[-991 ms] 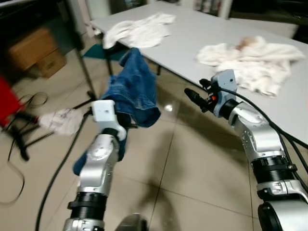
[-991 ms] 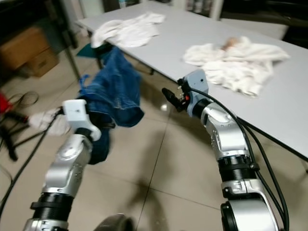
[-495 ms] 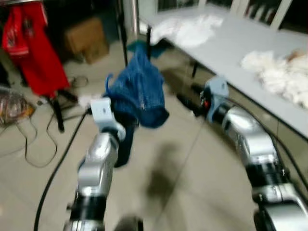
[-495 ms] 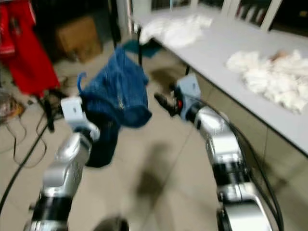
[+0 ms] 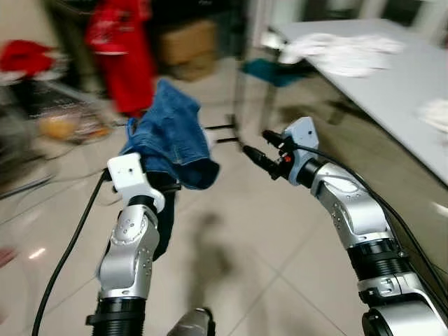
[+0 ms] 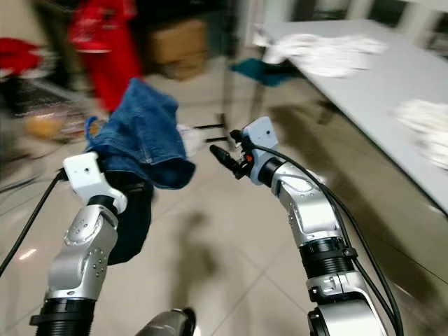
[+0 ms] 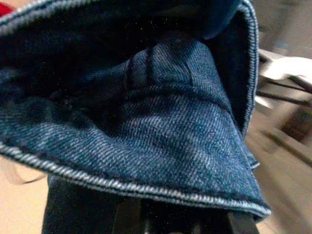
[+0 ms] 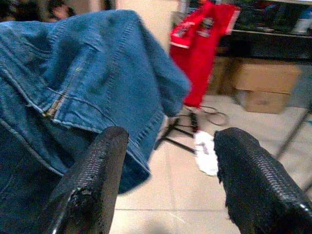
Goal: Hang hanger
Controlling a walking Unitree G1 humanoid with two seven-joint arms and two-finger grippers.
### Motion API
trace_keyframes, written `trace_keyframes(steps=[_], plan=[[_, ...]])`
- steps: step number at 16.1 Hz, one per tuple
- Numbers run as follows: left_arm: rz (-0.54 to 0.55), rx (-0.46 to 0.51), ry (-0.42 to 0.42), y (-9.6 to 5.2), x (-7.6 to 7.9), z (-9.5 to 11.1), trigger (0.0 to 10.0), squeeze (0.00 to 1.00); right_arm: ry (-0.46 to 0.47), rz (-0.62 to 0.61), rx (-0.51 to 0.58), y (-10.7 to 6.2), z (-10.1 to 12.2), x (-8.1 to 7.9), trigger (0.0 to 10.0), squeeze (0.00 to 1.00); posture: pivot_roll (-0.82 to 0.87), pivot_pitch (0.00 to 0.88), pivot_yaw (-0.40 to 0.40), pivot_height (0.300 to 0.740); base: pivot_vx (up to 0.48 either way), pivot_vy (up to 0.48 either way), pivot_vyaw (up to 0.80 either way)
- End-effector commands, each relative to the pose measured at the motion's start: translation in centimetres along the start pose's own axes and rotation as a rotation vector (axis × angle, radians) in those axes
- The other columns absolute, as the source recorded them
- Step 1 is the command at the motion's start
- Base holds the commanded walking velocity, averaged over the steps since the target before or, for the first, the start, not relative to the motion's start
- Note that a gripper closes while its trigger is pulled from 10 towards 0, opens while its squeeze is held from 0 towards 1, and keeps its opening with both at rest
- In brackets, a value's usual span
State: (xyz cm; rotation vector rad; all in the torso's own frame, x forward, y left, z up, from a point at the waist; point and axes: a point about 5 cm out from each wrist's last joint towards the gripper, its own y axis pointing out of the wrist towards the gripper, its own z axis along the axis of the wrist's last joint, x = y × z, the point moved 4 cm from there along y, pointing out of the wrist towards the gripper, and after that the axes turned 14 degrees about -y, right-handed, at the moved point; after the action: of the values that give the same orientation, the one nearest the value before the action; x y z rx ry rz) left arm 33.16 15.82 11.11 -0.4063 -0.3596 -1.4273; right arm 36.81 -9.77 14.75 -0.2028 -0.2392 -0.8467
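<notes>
While the robot faces the red garment (image 5: pixel 119 49) hanging ahead, the left claw (image 5: pixel 168 183) carries the blue denim garment (image 5: pixel 168 143) raised, draped over it, presumably on its hanger, which is hidden; whether its fingers are clenched I cannot tell. Just beside the denim, the right claw (image 8: pixel 165 180) is spread and empty, likely ready to steady it. Off to the right claw's side lies the grey surface (image 5: pixel 420 77) with white cloths (image 5: pixel 343 52).

— Item: view. Change?
— Swung round; the desk (image 5: pixel 392 77) now lies upper right, and a red garment (image 5: pixel 122 59) has come in at upper left.
— Item: denim garment (image 5: pixel 171 136)?
— Sits about as high in frame as before.
</notes>
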Motion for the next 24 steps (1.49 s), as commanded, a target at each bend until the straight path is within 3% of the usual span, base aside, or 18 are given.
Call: trace_keyframes(steps=[1,2,4,6,8,10,13,15,24], plan=[[-0.009,0.045,0.004,0.2,0.8,0.7,10.0,0.00,0.012,-0.015,0.004,0.0,-0.1,0.2,10.0,0.00,0.13,0.023,0.006,0.740,0.000,0.000,0.00],[0.033,0.056,0.066,0.2,0.6,0.6,10.0,0.00,0.049,-0.005,0.036,0.1,-0.3,-0.5,10.0,0.00,0.14,0.015,0.001,0.740,0.000,0.000,0.00],[0.018,0.032,0.099,0.1,0.9,0.2,10.0,0.00,0.085,0.038,0.085,0.0,-0.5,-2.0,10.0,0.00,0.15,0.008,-0.002,0.740,0.000,0.000,0.00],[-0.037,0.018,0.071,-0.5,1.0,-0.3,10.0,0.00,0.123,0.074,0.065,-0.2,-2.8,-4.2,10.0,0.00,0.17,0.000,-0.014,0.740,0.000,0.000,0.00],[0.009,0.040,0.102,-0.9,0.0,-1.0,10.0,0.00,0.126,0.068,0.021,-0.2,-5.2,-5.3,10.0,0.00,0.18,0.000,-0.020,0.740,0.000,0.000,0.00],[0.021,0.044,0.129,-1.1,-0.4,-1.4,10.0,0.00,0.141,0.056,0.004,-0.4,-6.2,-5.5,10.0,0.00,0.18,0.000,-0.018,0.740,0.000,0.000,0.00],[0.112,0.018,0.168,-2.1,-3.1,-3.3,10.0,0.00,0.154,0.049,-0.018,-1.5,-8.3,-6.4,10.0,0.00,0.17,0.000,-0.013,0.740,0.000,0.000,0.00],[0.152,0.011,0.171,-2.4,-3.9,-3.8,10.0,0.00,0.143,0.042,-0.024,-1.8,-8.8,-6.5,10.0,0.00,0.16,0.000,-0.014,0.740,0.000,0.000,0.00],[0.151,0.031,0.172,-2.1,-3.7,-4.1,10.0,0.00,0.118,0.044,0.002,-1.8,-8.8,-6.3,10.0,0.00,0.16,0.000,-0.026,0.740,0.257,0.000,0.00]])
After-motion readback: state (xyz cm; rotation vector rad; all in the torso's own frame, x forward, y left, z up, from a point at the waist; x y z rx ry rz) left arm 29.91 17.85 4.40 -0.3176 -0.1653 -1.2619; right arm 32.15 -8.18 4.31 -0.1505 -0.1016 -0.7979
